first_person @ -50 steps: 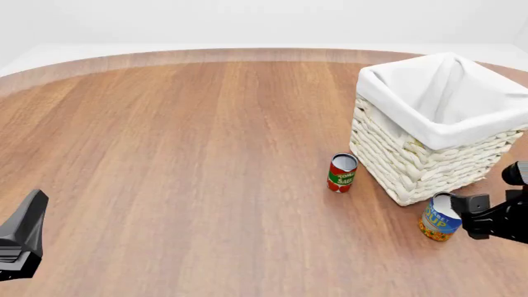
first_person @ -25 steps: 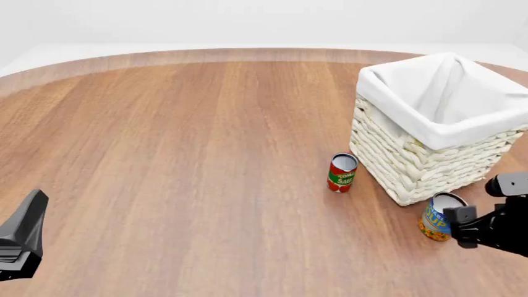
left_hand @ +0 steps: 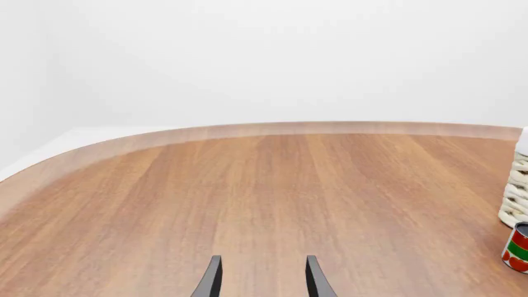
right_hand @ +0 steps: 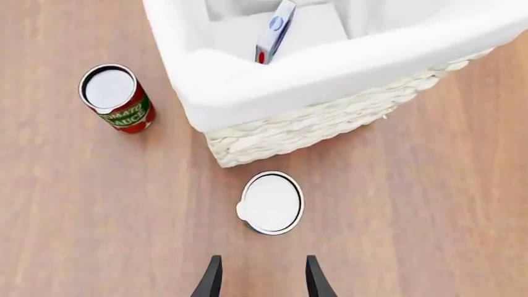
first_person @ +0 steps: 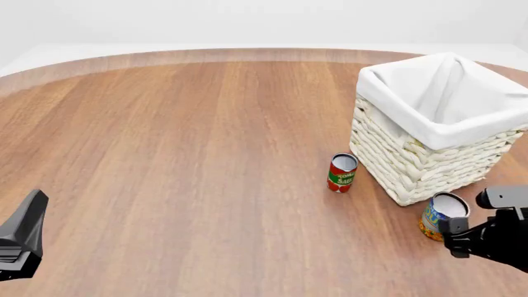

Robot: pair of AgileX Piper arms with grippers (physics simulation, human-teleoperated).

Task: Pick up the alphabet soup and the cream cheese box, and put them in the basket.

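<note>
The alphabet soup (first_person: 439, 218) stands upright on the table just in front of the basket's (first_person: 412, 167) near corner. From above, its silver-white top (right_hand: 271, 203) lies just ahead of my right gripper (right_hand: 262, 261), which is open and apart from the can. In the front view the right gripper (first_person: 480, 234) is beside the can, toward the table's front edge. The cream cheese box (right_hand: 275, 28) stands on edge inside the basket (right_hand: 330, 74), leaning on the liner. My left gripper (left_hand: 262, 260) is open with nothing between its fingers, low at the front left (first_person: 21, 244).
A red-and-green tomato sauce can (first_person: 342, 173) stands upright left of the basket, and it also shows as a can (right_hand: 116, 98) in the right wrist view. The brown wooden table (first_person: 182, 154) curves away at its far edge.
My right gripper has drawn back toward the table's front edge and a little left, beside the soup can. The can, the basket and the left arm have not moved.
</note>
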